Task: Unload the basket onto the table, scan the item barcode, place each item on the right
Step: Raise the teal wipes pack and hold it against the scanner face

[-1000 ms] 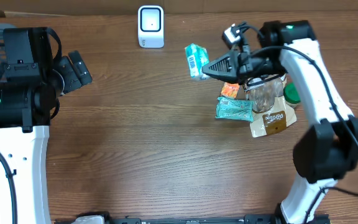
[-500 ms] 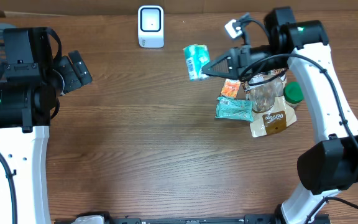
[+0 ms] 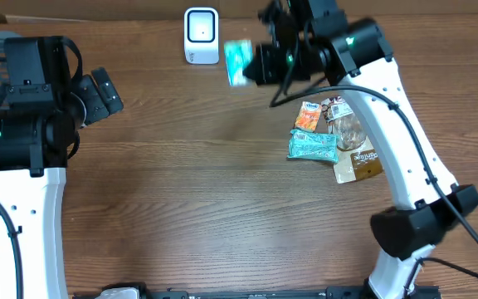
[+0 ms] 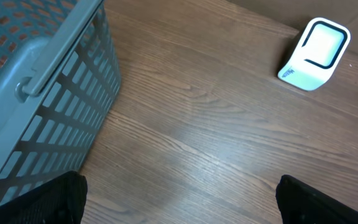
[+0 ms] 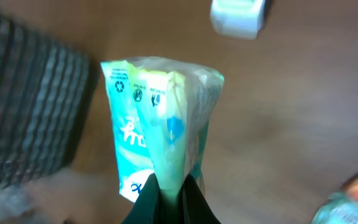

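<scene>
Brown wooden table [image 3: 181, 191], 2 white arms stationed at it. Grey slatted plastic basket [image 4: 36, 81] stands at the left end, not involved. Left gripper [image 3: 104, 91] hangs idle with its fingers spread wide. Right gripper [image 5: 166, 190] is pressed together, pinching 1 edge of the teal plastic snack packet [image 3: 238, 62], which is held just right of the white boxy barcode scanner [image 3: 201, 35].

Judged step: presenting the packet. The next move calls for turning its barcode toward the scanner window. Which face bears the code is too blurred to tell.
</scene>
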